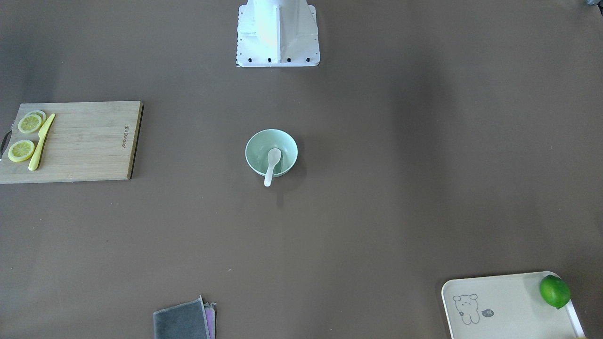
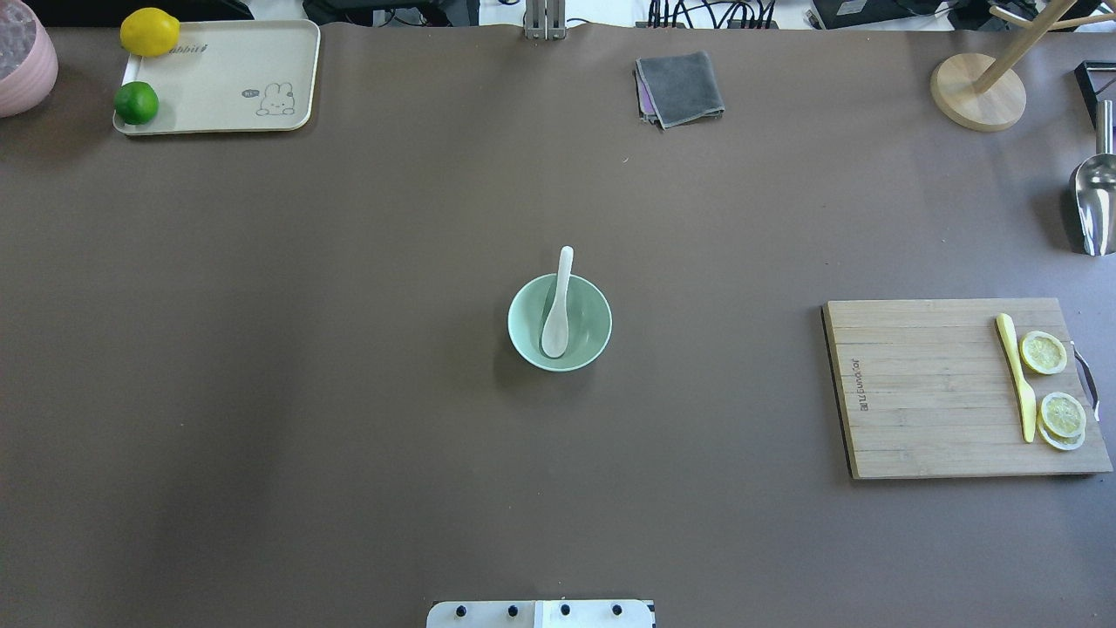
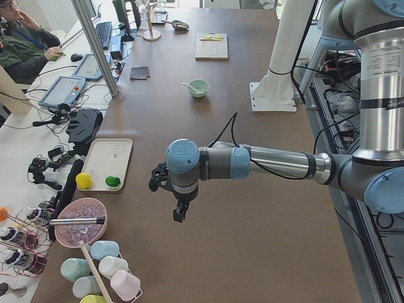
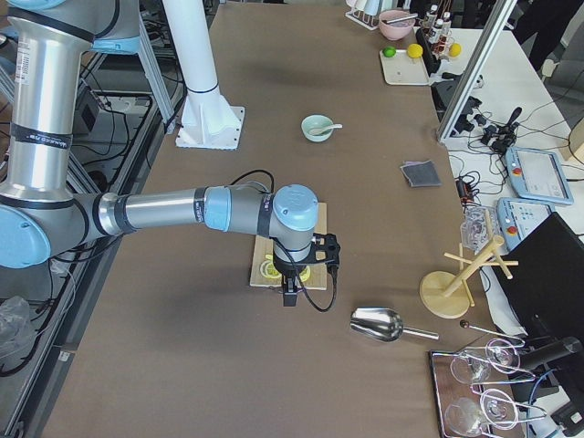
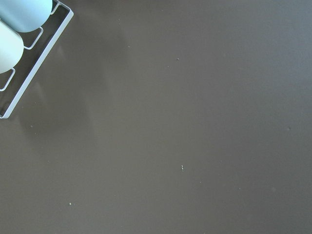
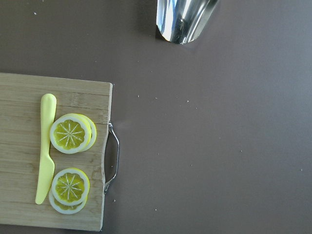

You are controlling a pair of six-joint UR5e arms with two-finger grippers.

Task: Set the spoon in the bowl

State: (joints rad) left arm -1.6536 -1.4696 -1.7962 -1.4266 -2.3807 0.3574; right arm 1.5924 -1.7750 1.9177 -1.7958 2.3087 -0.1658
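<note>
The white spoon (image 2: 557,305) lies in the mint-green bowl (image 2: 589,324) at the table's middle, scoop inside and handle resting over the far rim. Both also show in the front view, spoon (image 1: 272,162) in bowl (image 1: 258,147). My left gripper (image 3: 180,216) hangs over the table's left end, far from the bowl (image 3: 199,89). My right gripper (image 4: 288,298) hangs over the cutting board's outer edge, far from the bowl (image 4: 315,129). Both grippers show only in side views, so I cannot tell whether they are open or shut.
A wooden cutting board (image 2: 924,392) with lemon slices (image 6: 70,133) and a yellow knife (image 6: 46,146) lies on the right. A metal scoop (image 6: 183,17), a cream tray (image 2: 227,87) with lime and lemon, a grey cloth (image 2: 680,87) and a cup rack (image 5: 29,63) stand around the edges.
</note>
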